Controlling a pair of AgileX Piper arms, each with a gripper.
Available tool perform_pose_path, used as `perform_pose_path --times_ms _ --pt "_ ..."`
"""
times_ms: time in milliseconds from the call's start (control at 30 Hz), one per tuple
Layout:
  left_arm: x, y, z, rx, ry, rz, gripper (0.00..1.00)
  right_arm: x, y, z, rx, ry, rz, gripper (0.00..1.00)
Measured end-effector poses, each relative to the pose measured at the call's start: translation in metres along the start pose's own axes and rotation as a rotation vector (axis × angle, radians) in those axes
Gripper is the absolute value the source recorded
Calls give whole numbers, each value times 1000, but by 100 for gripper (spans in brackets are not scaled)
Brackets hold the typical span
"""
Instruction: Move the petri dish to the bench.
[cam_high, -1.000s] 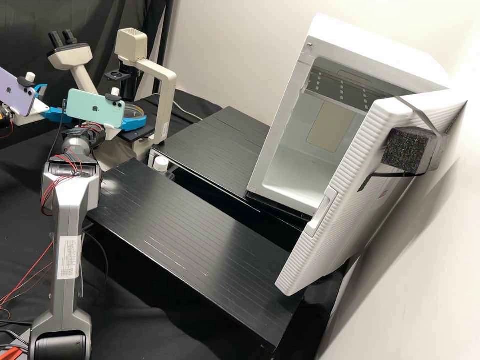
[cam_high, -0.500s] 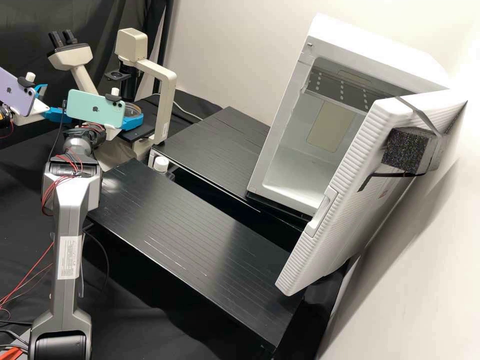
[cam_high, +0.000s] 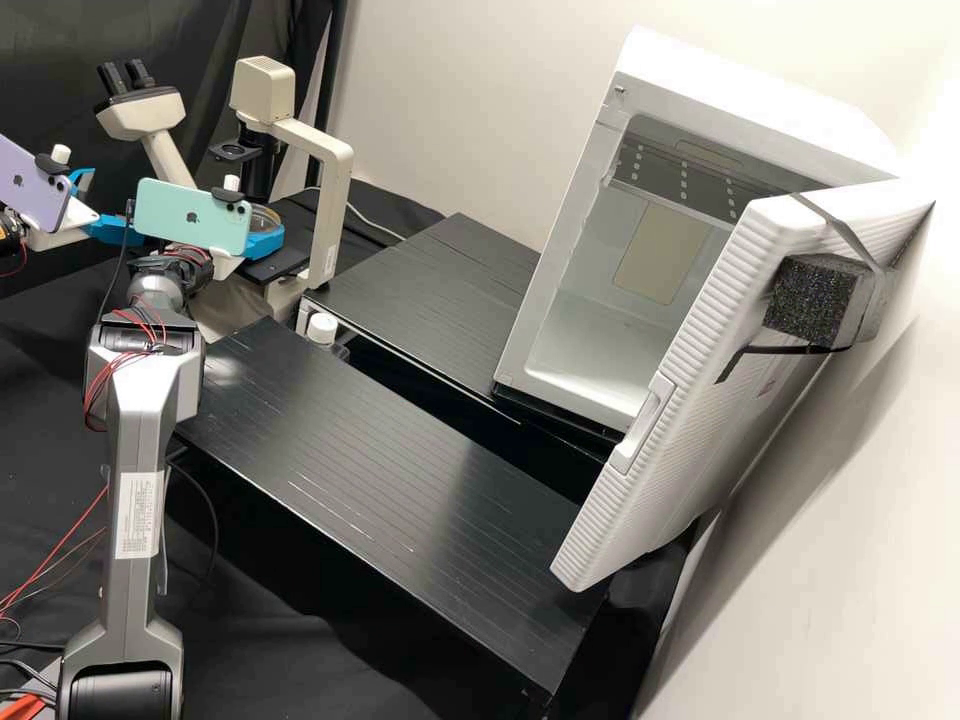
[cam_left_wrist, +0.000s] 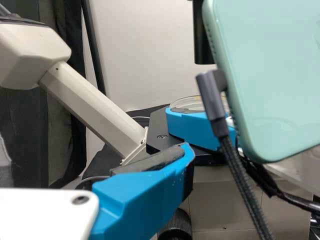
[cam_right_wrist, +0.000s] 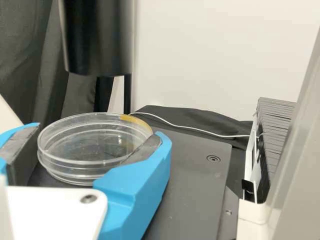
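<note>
The right tool (cam_right_wrist: 99, 132) has its blue fingers (cam_right_wrist: 137, 187) drawn in to about the width of the petri dish (cam_right_wrist: 92, 147), apparently against both sides of it, over the microscope stage (cam_right_wrist: 192, 172) at the far left of the counter (cam_high: 380, 470). Should they press unevenly or too lightly, the smooth dish could tilt or slip, and its lid part from its base on lifting. Since the earlier frame, the visible finger has edged left, narrowing the grip, while the arm has kept its place.
</note>
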Motion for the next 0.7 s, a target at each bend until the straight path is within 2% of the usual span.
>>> perform_pose_path --times_ms 267,300,500,700 --pt "0 0 0 0 0 0 100 0 0 -1 2 8 2 0" --pt "0 0 0 0 0 0 100 0 -1 0 -6 14 6 0" --pt "0 0 0 0 0 0 100 -10 1 6 2 59 43 0" --pt "0 0 0 0 0 0 100 -25 6 17 -9 76 56 0"
